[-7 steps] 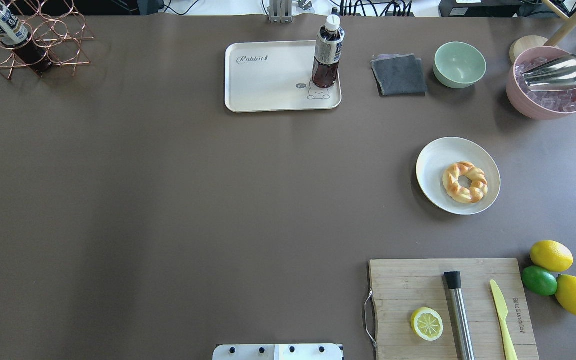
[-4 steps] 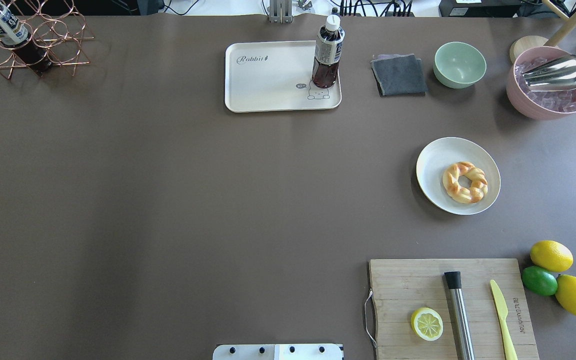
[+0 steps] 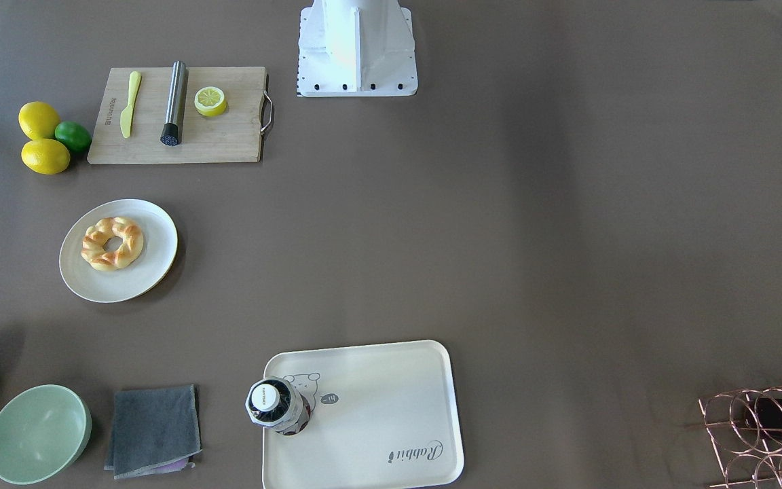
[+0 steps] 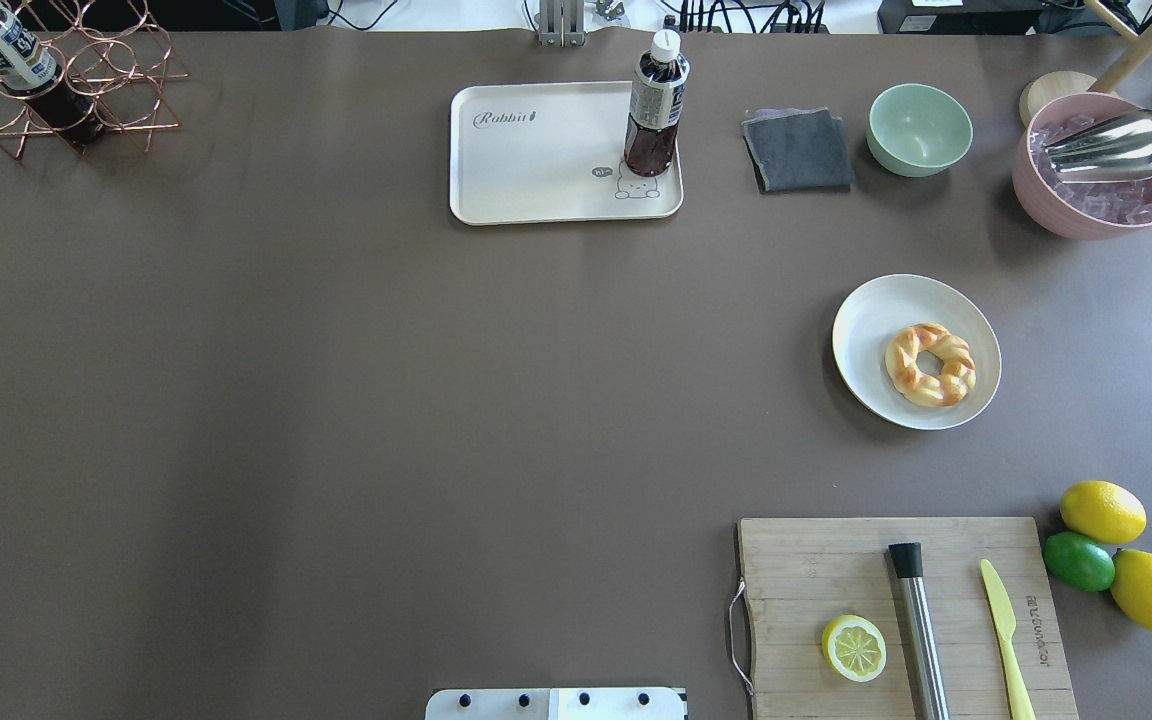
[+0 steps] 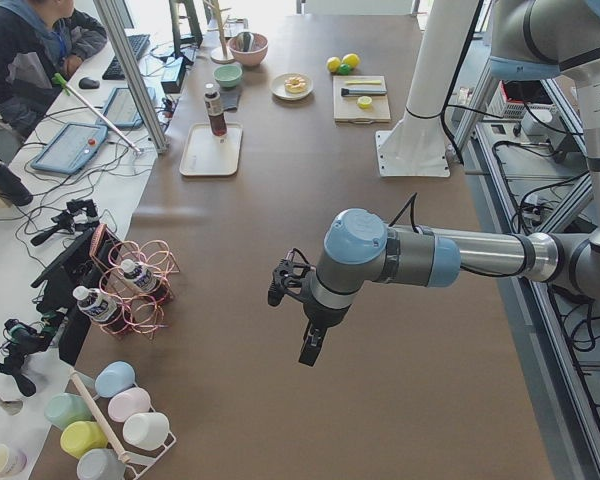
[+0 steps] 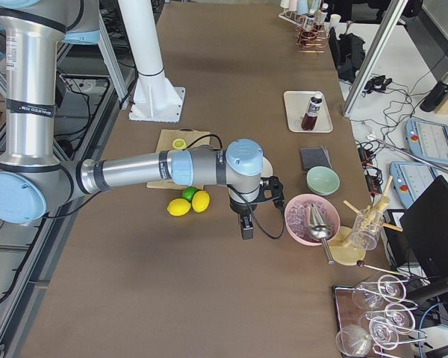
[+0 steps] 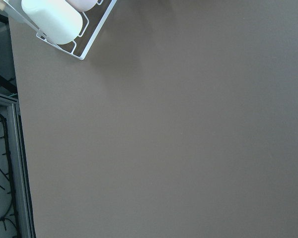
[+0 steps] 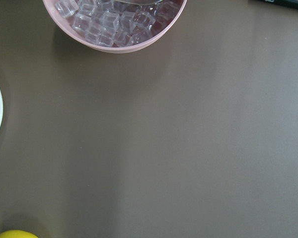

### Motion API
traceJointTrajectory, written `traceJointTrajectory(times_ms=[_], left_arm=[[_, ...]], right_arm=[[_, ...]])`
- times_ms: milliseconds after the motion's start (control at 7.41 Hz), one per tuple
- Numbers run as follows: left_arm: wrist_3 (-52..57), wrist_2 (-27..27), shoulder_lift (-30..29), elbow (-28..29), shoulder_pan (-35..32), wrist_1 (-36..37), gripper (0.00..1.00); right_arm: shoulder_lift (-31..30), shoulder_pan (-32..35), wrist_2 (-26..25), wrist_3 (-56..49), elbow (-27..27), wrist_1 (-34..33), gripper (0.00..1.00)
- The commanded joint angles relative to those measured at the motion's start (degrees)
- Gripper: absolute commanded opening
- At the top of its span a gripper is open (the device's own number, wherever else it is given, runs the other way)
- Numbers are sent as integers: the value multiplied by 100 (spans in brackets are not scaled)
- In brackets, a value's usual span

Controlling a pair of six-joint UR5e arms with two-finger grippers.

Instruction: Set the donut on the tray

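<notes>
The donut (image 4: 930,364) lies on a round plate (image 4: 868,322) toward the right edge of the surface (image 4: 336,400), well apart from the tray (image 4: 536,165) at the middle of the far edge, on which 1 bottle (image 4: 654,110) stands. The left pincer (image 5: 309,349) hangs over the left end, the right pincer (image 6: 246,228) over the right end beside the ice bowl (image 6: 293,225); whether either is apart or together, I cannot tell.

Twisted golden donut (image 4: 930,364) flat on plate (image 4: 871,325), far from cream tray (image 4: 536,165)
</notes>
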Motion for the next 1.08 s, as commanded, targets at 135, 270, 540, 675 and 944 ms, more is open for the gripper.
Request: traceJointTrajectory(times_ms=[135, 270, 540, 675, 944], left_arm=[[-71, 34, 77, 27, 2, -6, 97], [-63, 34, 94, 27, 2, 11, 97], [-63, 25, 94, 106, 2, 12, 97], [-72, 34, 85, 124, 2, 3, 97], [-72, 25, 85, 142, 2, -6, 97]], right_arm=[[-38, 0, 39, -25, -9, 384, 100], [-55, -26, 48, 1, -18, 404, 100], [58, -612, 83, 254, 17, 404, 100], [224, -928, 83, 935, 17, 422, 100], [305, -1735, 100, 2705, -88, 1453, 100]])
